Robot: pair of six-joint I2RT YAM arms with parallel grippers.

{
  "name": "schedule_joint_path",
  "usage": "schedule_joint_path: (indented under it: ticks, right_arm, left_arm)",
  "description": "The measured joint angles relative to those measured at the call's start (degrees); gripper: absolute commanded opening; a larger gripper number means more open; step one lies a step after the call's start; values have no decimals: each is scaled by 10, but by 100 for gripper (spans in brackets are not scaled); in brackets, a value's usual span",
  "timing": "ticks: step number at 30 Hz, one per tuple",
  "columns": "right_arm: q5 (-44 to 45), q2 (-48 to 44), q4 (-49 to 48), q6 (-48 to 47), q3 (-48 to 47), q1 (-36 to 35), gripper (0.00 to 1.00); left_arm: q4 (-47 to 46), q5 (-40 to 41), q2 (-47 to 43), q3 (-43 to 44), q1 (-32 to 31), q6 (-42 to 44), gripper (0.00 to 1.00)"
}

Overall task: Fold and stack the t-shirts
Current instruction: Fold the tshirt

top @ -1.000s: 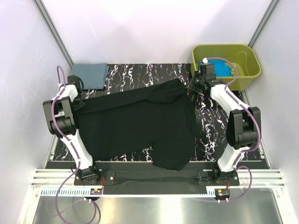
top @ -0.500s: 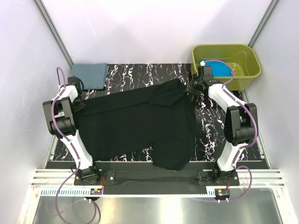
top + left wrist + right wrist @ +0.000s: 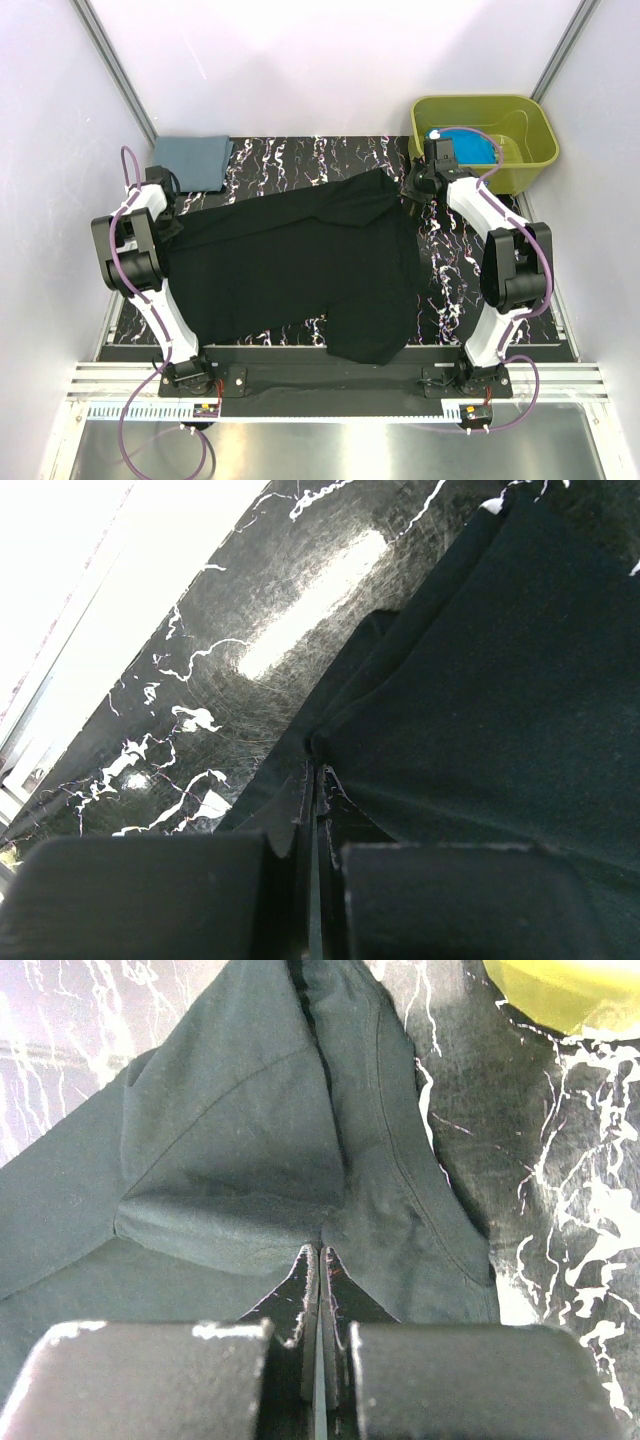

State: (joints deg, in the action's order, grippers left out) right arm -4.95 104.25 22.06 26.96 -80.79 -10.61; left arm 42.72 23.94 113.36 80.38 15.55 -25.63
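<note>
- Three t-shirts are in view. The largest, a black t-shirt point(image 3: 300, 270), lies spread over the middle of the marbled table point(image 3: 330, 155), and its near right part reaches the table's front edge.
- One slate grey-blue t-shirt point(image 3: 192, 160) lies folded flat at the far left corner of the table, just beyond the black one's left end.
- One turquoise t-shirt point(image 3: 470, 145) sits inside the olive-green tub point(image 3: 535, 150) at the far right corner.
- Left fingers point(image 3: 308, 800) are clenched on the black t-shirt's left edge, low over the table. The cloth is pinched into a thin fold between the tips.
- Right fingers point(image 3: 318, 1258) are clenched on the black t-shirt's far right corner, close beside the tub. The cloth gathers into a ridge that runs away from the tips.
</note>
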Motion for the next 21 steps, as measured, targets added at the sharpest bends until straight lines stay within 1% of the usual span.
schedule_joint_path:
  ticks: [13,21]
  right_arm:
    - [1,-31,7,8,32,-15,0]
    - [26,-54,9,22,60,-24,0]
  left_arm:
    - [0,1,0,-3,6,0,0]
    - [1,0,0,-3,7,0,0]
